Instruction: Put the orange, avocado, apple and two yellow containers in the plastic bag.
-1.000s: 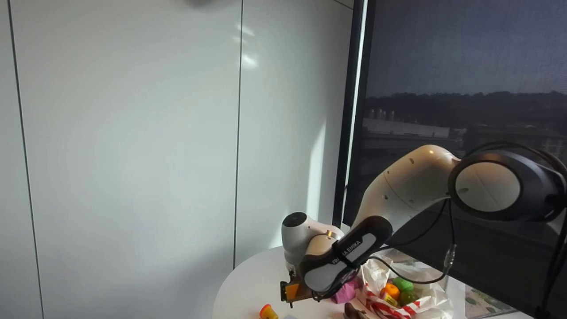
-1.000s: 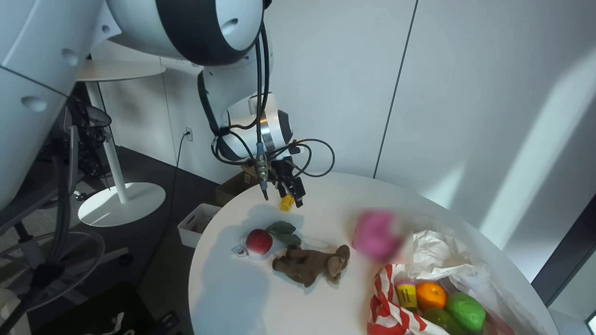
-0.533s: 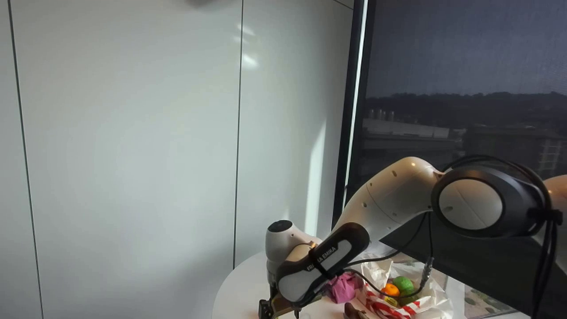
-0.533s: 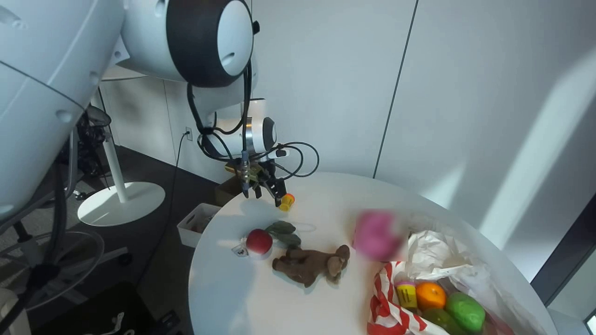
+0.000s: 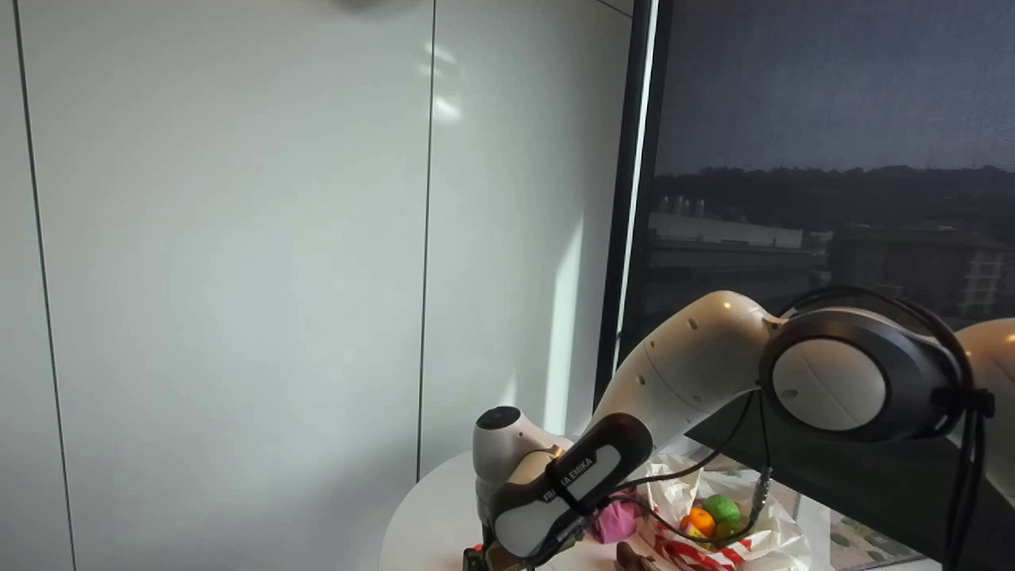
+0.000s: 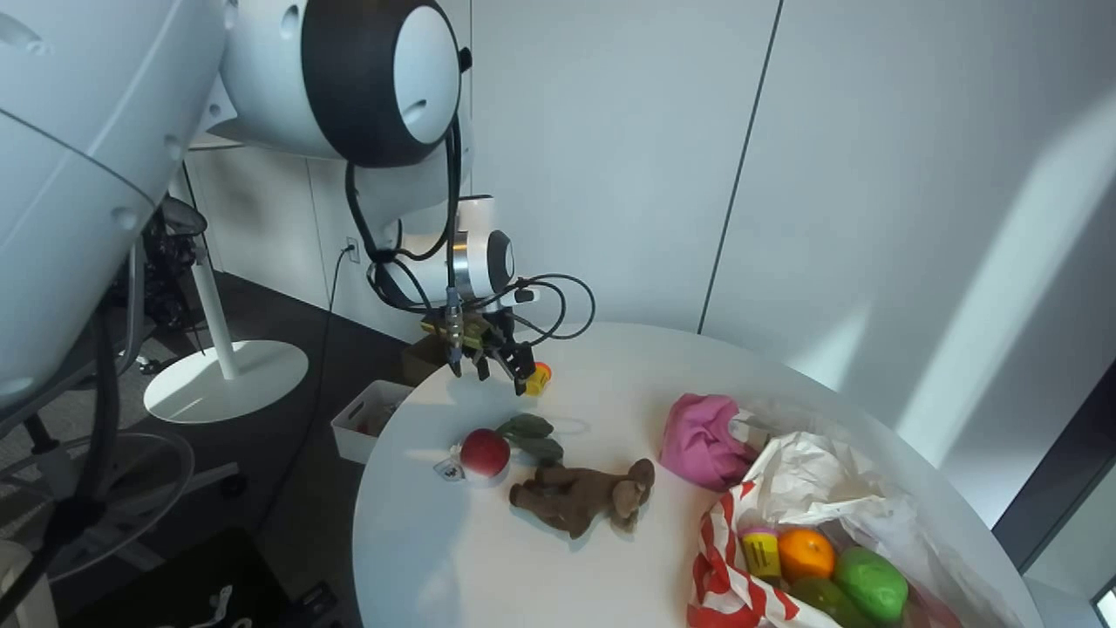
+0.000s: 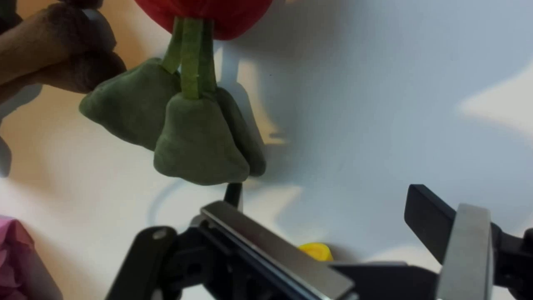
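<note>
One yellow container (image 6: 540, 378) with an orange-red lid lies on its side on the table's far side. In the wrist view only its yellow end (image 7: 317, 251) shows behind a finger. My gripper (image 6: 502, 377) is open and empty, low over the table just beside this container; the open fingers also show in the wrist view (image 7: 331, 208). The plastic bag (image 6: 725, 567), white with red stripes, stands open at the near right. In it are the other yellow container (image 6: 761, 556), the orange (image 6: 806, 555), a bright green fruit, likely the apple (image 6: 872, 584), and a dark green avocado (image 6: 828, 599).
A red plush with green leaves (image 6: 485, 453) and a brown plush animal (image 6: 580, 497) lie on the round white table (image 6: 558, 584). A pink cloth bundle (image 6: 704, 440) lies between them and the bag. A white wall (image 6: 628, 218) stands behind the table.
The arm has come down and shifted left in both exterior views, mostly in the first half second. The gripper is now lower, beside the lying yellow container. The table objects have not moved.
</note>
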Robot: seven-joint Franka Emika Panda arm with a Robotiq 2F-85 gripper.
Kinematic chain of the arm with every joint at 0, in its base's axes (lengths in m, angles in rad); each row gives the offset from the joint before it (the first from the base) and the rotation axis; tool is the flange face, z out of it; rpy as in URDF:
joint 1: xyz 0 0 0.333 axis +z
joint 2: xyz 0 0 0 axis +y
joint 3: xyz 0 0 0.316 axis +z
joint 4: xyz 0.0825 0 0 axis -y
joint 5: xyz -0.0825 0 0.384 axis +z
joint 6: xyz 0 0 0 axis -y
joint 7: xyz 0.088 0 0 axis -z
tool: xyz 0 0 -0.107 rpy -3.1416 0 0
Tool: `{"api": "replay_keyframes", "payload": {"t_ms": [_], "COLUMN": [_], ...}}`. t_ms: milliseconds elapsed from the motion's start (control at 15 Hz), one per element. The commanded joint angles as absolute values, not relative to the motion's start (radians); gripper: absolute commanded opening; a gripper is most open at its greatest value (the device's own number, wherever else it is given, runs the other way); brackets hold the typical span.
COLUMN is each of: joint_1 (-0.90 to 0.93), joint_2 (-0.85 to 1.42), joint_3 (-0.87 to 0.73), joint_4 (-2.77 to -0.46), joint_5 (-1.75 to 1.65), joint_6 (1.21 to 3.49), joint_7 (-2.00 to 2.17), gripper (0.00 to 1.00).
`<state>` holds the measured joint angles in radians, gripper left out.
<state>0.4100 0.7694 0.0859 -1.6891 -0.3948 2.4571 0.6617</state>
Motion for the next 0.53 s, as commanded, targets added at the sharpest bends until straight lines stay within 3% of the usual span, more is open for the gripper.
{"api": "replay_keyframes", "payload": {"t_ms": [0, 467], "joint_1": [0.443, 0.471], "joint_2": [0.825, 0.942], "joint_3": [0.052, 0.033], "joint_4": [-1.631, -1.443], "joint_5": [-0.351, -0.294], "joint_6": [2.487, 2.422], "joint_7": [0.606, 0.509], "gripper": [1.00, 1.00]}}
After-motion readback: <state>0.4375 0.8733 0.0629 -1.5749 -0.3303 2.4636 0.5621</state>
